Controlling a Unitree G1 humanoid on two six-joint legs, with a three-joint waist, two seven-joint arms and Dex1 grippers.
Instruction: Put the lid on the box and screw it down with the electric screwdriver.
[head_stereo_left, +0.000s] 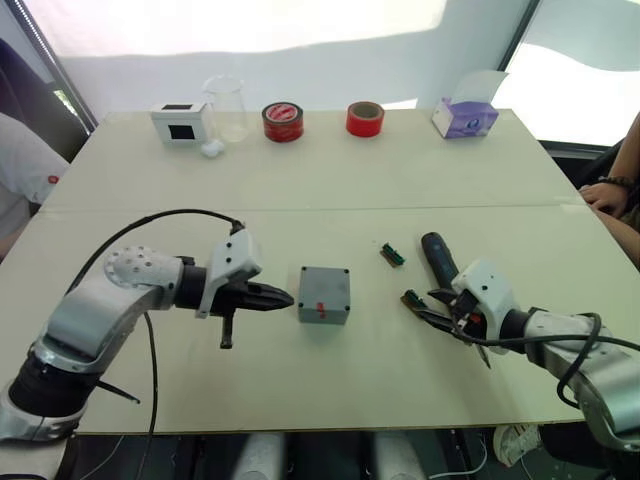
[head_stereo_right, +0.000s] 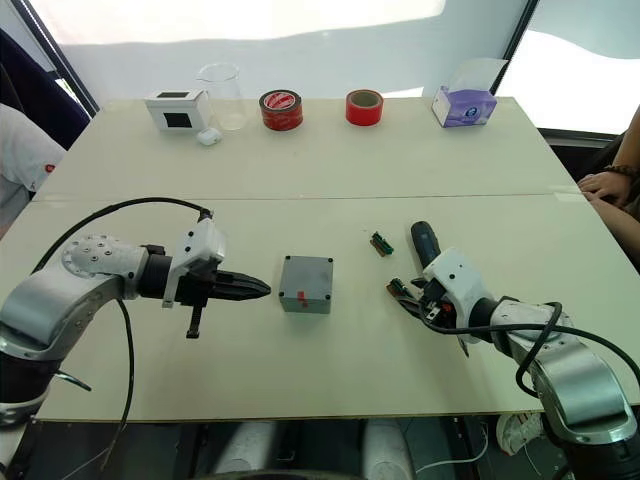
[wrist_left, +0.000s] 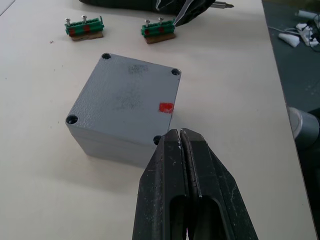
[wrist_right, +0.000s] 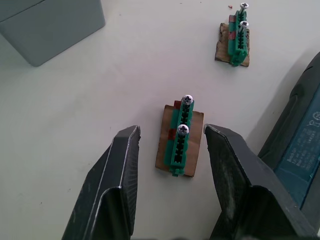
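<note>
I find the table (head_stereo_left: 300, 180) carrying the box (head_stereo_left: 324, 296) at mid-front with its lid (wrist_left: 127, 97) seated on top (red mark up), my left gripper (head_stereo_left: 280, 297) just beside it, fingers pressed together and empty. The electric screwdriver (head_stereo_left: 438, 257) lies to the right, next to my right gripper (wrist_right: 172, 145), whose fingers stand spread on either side of a green screw holder (wrist_right: 181, 135); a second holder (head_stereo_left: 393, 254) sits near.

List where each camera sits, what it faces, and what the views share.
Head eyes: look down over the table, both arms in view.
Left wrist: behind the shut left tool, facing the lid on the box.
Right wrist: open right tool straddling a green screw holder.
Shared: box, holders, electric screwdriver.
</note>
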